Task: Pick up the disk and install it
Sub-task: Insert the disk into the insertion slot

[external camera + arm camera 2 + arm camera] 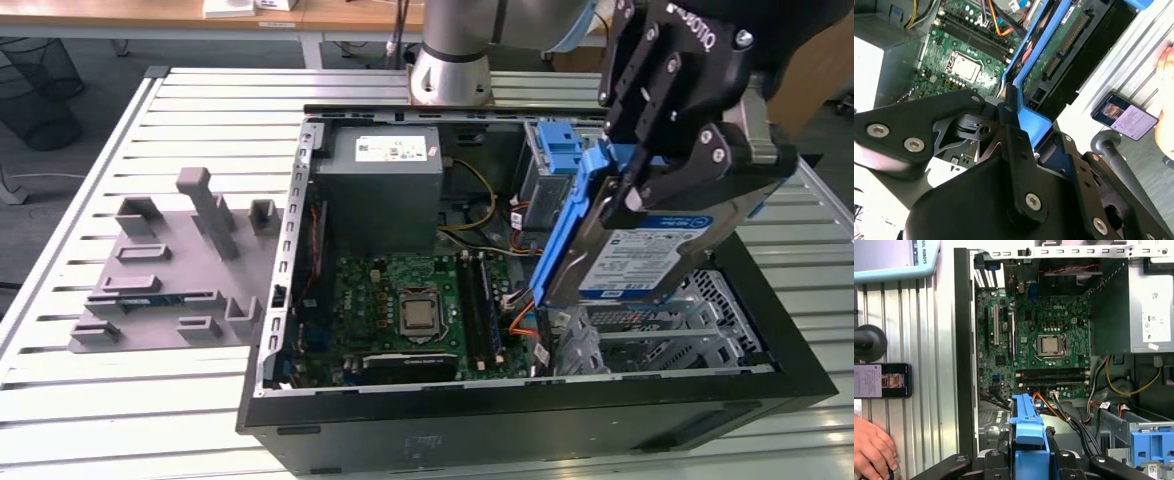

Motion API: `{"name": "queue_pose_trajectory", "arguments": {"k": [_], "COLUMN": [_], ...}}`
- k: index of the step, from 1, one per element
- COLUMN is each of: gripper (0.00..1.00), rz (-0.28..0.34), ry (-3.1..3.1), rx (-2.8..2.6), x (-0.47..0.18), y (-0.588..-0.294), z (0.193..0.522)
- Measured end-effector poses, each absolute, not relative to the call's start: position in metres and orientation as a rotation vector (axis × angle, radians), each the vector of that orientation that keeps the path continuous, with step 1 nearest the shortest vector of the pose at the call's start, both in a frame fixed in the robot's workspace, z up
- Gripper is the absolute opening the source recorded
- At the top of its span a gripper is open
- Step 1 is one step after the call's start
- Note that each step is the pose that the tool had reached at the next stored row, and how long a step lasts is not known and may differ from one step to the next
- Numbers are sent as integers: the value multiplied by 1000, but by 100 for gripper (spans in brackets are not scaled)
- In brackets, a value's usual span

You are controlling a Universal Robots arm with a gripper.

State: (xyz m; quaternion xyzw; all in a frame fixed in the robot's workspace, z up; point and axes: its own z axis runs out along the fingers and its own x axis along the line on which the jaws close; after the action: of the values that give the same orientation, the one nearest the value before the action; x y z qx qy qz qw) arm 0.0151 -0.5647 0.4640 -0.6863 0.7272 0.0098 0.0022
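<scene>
The disk (638, 262), pinched by its blue carrier between the jaws of the gripper (650, 185), is held tilted just beneath the pincer above the metal drive bay (667, 330) of the open computer case (534, 420), where squaring before lowering is judged advisable.

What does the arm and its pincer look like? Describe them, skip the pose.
The pincer is matte black, built from flat angular link plates joined by silver screws and pins, with pale lettering on its upper body. Behind it, the arm is a rounded silver-grey tube with a darker joint band and a pale blue cap.
</scene>
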Motion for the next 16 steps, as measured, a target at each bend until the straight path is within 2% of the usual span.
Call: {"name": "queue_pose_trajectory", "arguments": {"k": [16], "gripper": [36], "rz": [32], "ry": [2280], "rx": [-2156], "x": [54], "y": [-565], "z": [453]}}
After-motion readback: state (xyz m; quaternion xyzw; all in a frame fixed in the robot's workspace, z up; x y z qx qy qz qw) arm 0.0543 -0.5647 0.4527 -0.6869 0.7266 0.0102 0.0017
